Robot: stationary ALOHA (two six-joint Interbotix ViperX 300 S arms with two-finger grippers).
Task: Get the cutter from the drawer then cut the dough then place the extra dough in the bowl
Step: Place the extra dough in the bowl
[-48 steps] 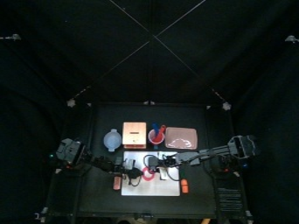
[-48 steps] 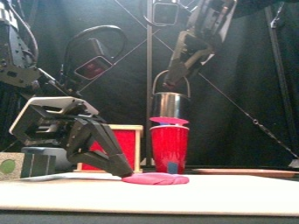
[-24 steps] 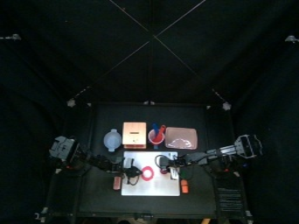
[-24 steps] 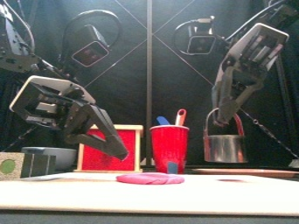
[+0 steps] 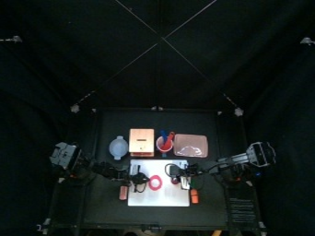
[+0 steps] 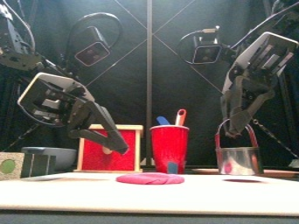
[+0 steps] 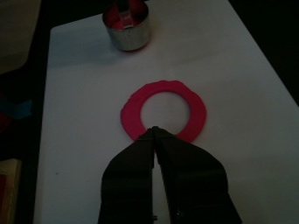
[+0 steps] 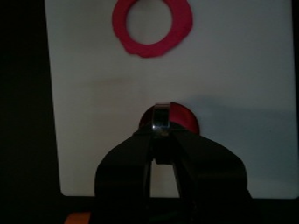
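A red dough ring [image 5: 157, 182] [image 6: 149, 178] [image 7: 167, 111] [image 8: 149, 22] lies flat on the white cutting board [image 5: 160, 199] [image 7: 233, 79]. My right gripper [image 6: 240, 131] [image 8: 160, 125] is shut on the wire handle of the metal cutter [image 6: 237, 159] [image 7: 128, 28], which hangs just above the board's right end with a red dough disc inside it. Over the board's left part my left gripper [image 6: 114, 147] [image 7: 153, 131] [image 5: 133, 180] hangs shut and empty, its tip just short of the ring.
Behind the board stand the blue-grey bowl [image 5: 118, 146], the wooden box with the red drawer front [image 5: 140, 141] [image 6: 111, 149], the red cup with toy knives [image 5: 164, 141] [image 6: 170, 144] and the pink tray [image 5: 191, 144].
My right gripper carried the cutter from above the dough rightward and down to just above the board's right end. The left gripper lifted off the board and drew back left, leaving a ring.
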